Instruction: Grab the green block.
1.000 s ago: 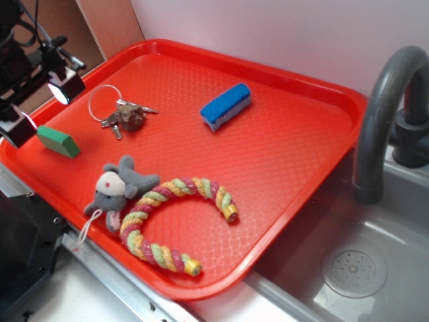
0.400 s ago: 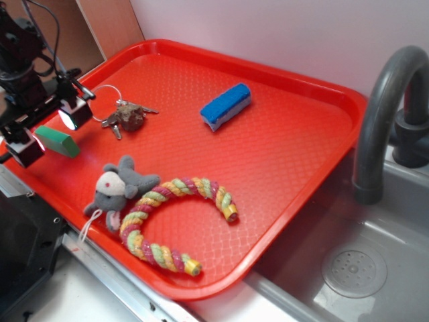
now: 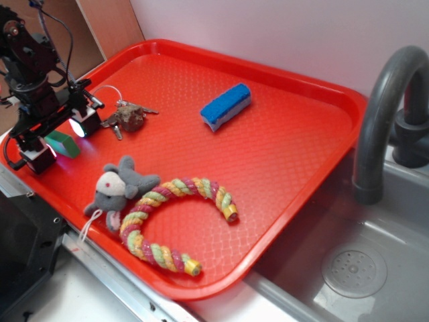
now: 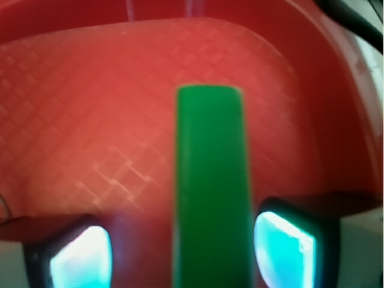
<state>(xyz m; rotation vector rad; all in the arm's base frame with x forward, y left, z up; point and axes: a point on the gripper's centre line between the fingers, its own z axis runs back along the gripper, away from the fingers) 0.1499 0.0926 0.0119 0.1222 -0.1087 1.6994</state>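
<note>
The green block (image 3: 64,143) lies on the red tray (image 3: 281,154) near its left rim. My gripper (image 3: 59,139) is down over it, open, with one finger on each side of the block. In the wrist view the green block (image 4: 211,192) runs as a long bar straight up the middle, between my two glowing fingertips (image 4: 282,246). A gap shows on each side, wider on the left. My gripper (image 4: 183,255) is not touching the block as far as I can see.
A key ring with keys (image 3: 124,115) lies just right of the gripper. A blue sponge (image 3: 226,106) sits mid-tray at the back. A grey toy mouse (image 3: 117,188) and a coloured rope ring (image 3: 175,218) lie at the front. A sink with a grey faucet (image 3: 385,107) is to the right.
My gripper has come down and moved toward the front over the green block, so its fingers now straddle the block. The block has not moved.
</note>
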